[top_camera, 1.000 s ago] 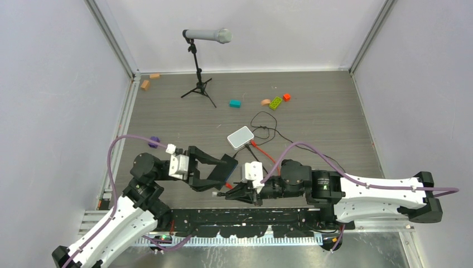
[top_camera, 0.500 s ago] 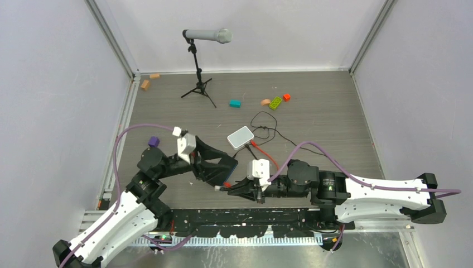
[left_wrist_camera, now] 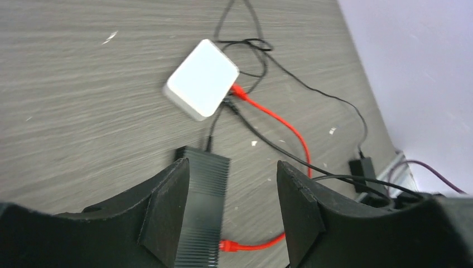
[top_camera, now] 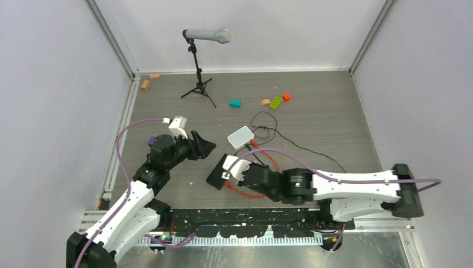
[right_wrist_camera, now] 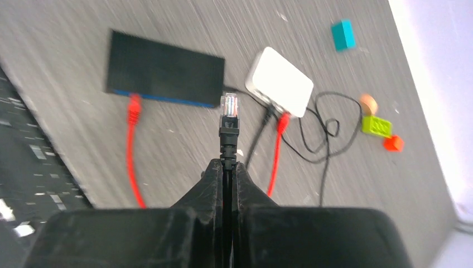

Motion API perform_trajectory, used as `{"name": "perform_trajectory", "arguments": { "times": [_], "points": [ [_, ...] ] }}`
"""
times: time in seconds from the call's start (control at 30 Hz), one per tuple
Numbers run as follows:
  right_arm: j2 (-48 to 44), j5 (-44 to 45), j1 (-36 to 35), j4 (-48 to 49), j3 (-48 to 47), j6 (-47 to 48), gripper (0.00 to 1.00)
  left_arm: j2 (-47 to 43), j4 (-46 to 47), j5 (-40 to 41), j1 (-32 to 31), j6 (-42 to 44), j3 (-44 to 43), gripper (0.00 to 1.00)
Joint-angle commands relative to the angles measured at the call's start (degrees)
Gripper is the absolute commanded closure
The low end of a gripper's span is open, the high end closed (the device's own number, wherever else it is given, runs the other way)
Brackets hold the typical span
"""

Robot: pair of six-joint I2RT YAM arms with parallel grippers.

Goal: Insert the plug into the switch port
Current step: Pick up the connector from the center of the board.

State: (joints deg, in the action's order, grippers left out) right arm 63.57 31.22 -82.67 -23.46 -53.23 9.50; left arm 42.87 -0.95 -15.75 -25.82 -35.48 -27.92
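Top external camera: fixed high behind the arm bases, facing forward and down, far enough back to take in the whole desk (top_camera: 334,111) up to the rear wall. Left wrist camera: close above the desk, looking obliquely down between the spread fingers of the left claw (left_wrist_camera: 231,192); right wrist camera: low and close, sighting along the pinched right claw (right_wrist_camera: 228,167) past the plug (right_wrist_camera: 230,106). All three views share the white box (top_camera: 240,137), the black switch (top_camera: 216,174) and the red cable (top_camera: 244,194).
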Motion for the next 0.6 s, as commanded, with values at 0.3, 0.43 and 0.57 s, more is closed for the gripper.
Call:
{"name": "perform_trajectory", "arguments": {
  "times": [0.3, 0.43, 0.57],
  "points": [
    [28.7, 13.5, 0.0, 6.2, 3.2, -5.2, 0.99, -4.6, -1.7, 7.3, 1.9, -3.5, 8.6, 0.39],
    [26.2, 10.3, -0.2, 18.9, 9.1, -9.3, 1.0, -4.4, -0.5, 6.8, 1.9, -3.5, 10.0, 0.39],
    [21.9, 5.9, -0.2, 33.6, 18.1, -14.5, 1.0, -3.5, 2.0, 5.6, 1.9, -3.3, 11.1, 0.38]
  ]
}}
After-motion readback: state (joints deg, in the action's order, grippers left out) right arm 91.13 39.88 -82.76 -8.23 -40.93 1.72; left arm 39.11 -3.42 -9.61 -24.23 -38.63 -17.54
